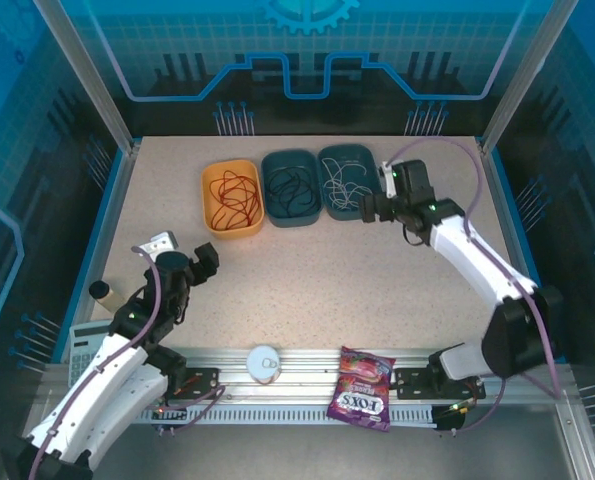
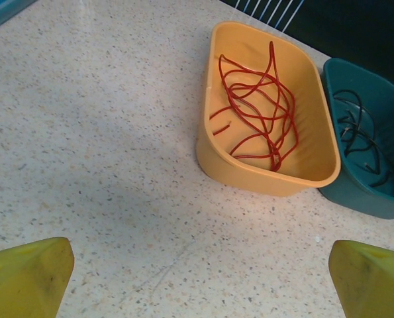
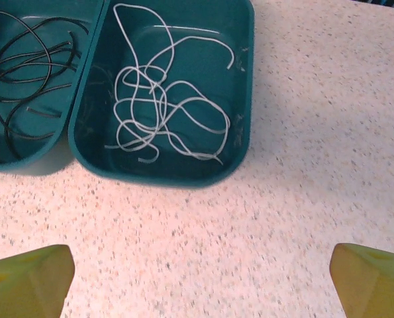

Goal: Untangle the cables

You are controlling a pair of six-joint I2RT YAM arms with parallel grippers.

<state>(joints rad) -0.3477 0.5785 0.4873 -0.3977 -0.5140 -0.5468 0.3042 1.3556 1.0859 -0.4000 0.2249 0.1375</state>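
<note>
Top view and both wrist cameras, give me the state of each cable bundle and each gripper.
Red cables: loosely coiled in the orange bin.
Black cables: loosely coiled in the middle teal bin.
White cables: loosely coiled in the right teal bin.
Left gripper: open, empty, over bare table.
Right gripper: open, empty, near the right teal bin.

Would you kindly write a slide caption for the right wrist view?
White cables coiled in one teal tray, black cables in the neighbouring tray, right pincer open.
</note>
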